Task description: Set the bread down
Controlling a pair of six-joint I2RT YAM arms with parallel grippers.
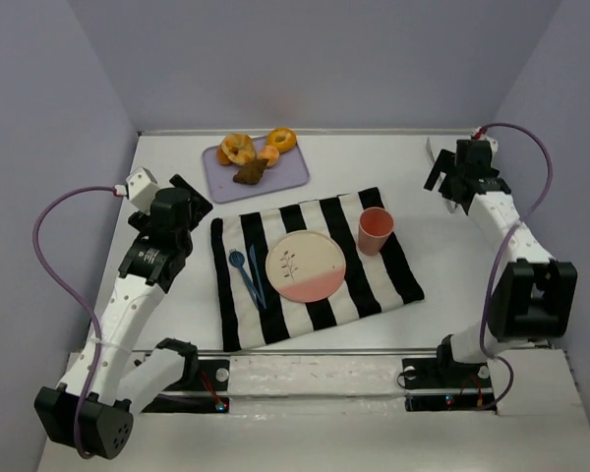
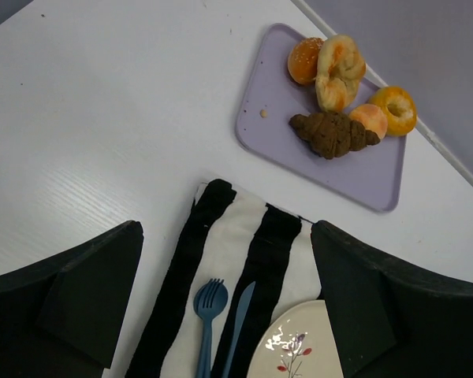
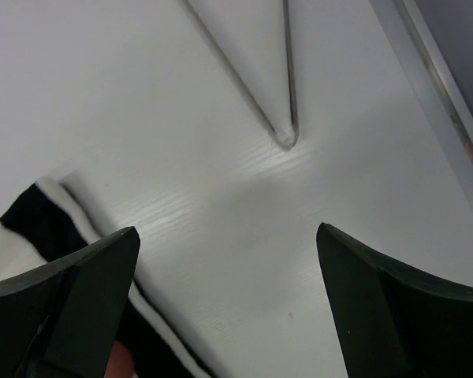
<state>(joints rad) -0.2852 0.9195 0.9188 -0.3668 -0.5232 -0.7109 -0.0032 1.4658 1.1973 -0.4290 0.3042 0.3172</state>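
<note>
Small dark brown croissant-like bread (image 2: 331, 134) on a flat lavender tray (image 2: 268, 118), left gripper (image 2: 225, 228), right gripper (image 3: 227, 232) — both sets of jaws spread wide, empty.

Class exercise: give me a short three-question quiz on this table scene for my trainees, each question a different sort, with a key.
1. True or false: the bread lies on the plate.
2. The pink cup stands on: A the striped cloth, B the plate, C the table.
3. Fill in: the left gripper is ___ (open or shut).
Key: 1 false, it lies on the lavender tray; 2 A; 3 open.
</note>
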